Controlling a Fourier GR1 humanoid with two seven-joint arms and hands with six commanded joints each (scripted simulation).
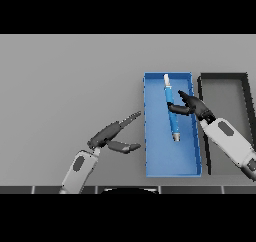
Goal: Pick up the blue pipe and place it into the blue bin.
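The blue pipe (171,109), a slim blue rod with a white far tip and a pale near end, lies lengthwise inside the blue bin (156,158). My right hand (193,105) hovers over the bin's right side, its thumb touching the pipe's middle and its fingers spread straight, so it is open. My left hand (111,133) rests open on the table just left of the bin, fingers pointing toward the bin's wall.
A black bin (204,86) stands directly right of the blue bin, partly covered by my right forearm. The grey table (65,81) stretches wide to the left and back.
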